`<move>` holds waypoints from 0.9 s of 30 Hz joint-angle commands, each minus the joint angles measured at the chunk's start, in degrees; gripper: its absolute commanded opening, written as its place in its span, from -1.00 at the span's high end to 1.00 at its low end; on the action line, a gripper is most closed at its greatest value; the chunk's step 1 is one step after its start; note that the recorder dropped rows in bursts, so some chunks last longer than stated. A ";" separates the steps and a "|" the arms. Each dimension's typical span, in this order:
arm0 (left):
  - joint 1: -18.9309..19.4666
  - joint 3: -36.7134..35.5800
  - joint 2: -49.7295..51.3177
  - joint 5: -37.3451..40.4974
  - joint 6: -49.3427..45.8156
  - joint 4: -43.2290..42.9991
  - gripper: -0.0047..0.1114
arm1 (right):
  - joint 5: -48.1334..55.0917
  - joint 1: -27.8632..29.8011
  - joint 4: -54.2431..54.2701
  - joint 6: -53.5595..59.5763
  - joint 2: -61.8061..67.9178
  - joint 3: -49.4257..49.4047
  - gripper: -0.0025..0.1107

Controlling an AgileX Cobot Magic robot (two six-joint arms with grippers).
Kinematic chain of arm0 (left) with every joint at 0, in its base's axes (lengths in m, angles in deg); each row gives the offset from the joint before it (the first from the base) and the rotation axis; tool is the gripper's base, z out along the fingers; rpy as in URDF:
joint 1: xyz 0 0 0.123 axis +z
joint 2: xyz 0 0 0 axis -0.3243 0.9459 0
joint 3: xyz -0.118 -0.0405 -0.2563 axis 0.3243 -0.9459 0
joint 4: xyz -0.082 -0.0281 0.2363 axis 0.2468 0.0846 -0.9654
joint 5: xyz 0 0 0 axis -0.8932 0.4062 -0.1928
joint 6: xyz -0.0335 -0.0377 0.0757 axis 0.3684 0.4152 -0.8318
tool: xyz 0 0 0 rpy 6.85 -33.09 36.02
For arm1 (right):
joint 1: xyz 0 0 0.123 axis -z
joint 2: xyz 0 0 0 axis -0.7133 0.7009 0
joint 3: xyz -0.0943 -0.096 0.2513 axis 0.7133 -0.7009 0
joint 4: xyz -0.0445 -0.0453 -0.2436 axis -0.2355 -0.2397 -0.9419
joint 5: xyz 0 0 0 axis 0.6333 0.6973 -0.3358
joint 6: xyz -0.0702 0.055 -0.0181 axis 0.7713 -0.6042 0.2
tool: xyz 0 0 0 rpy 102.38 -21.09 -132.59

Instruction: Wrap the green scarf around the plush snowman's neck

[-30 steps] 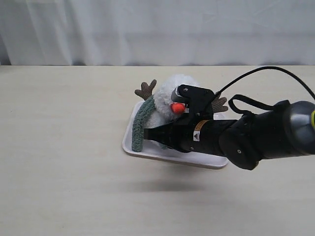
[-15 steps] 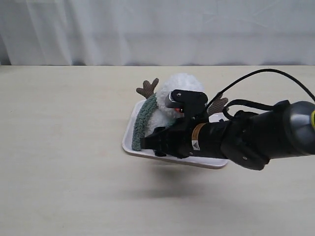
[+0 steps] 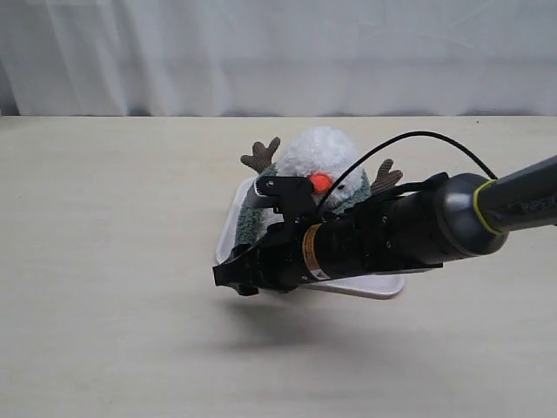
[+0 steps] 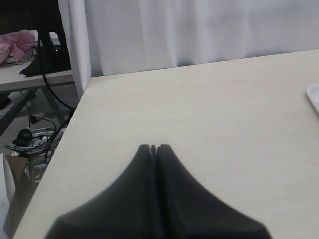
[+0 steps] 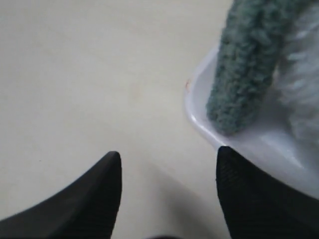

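Note:
The plush snowman (image 3: 320, 155) sits upright in a white tray (image 3: 228, 228), its orange nose facing the camera. The green scarf (image 3: 251, 216) hangs down its left side, and more green shows at the neck (image 3: 352, 193) on the right. My right gripper (image 3: 232, 280) hovers over the table just past the tray's front left corner, open and empty. In the right wrist view the scarf end (image 5: 245, 74) rests inside the tray rim (image 5: 195, 115), beyond the right gripper (image 5: 168, 155). My left gripper (image 4: 153, 147) is shut on nothing, over bare table; it is out of the exterior view.
The black right arm (image 3: 392, 239) lies across the tray's front, hiding the snowman's body. A white curtain (image 3: 278, 52) closes the back. The left wrist view shows the table's left edge (image 4: 70, 129), with cables and a stand beyond it, and a sliver of tray (image 4: 314, 97).
The right arm swung left and forward across the tray, uncovering the snowman's face. Its gripper went from in front of the snowman to beyond the tray's corner.

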 commanded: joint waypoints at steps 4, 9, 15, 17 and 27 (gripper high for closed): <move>-0.32 -0.21 -0.15 -0.53 0.03 0.14 0.92 | 11.80 0.09 -0.42 0.19 1.97 2.81 0.00; -0.32 -0.21 -0.15 -0.53 0.03 0.14 0.92 | 6.28 0.09 -0.42 0.19 2.34 3.12 0.00; -0.32 -0.21 -0.15 -0.53 0.03 0.14 0.92 | 5.89 0.09 -0.24 0.08 2.61 5.79 0.00; -0.32 -0.21 -0.15 -0.53 0.03 0.14 0.92 | 6.42 0.09 -0.24 -0.01 3.48 6.54 0.00; -0.32 -0.21 -0.15 -0.53 0.03 0.14 0.92 | 7.23 0.09 3.00 1.33 7.35 7.51 0.05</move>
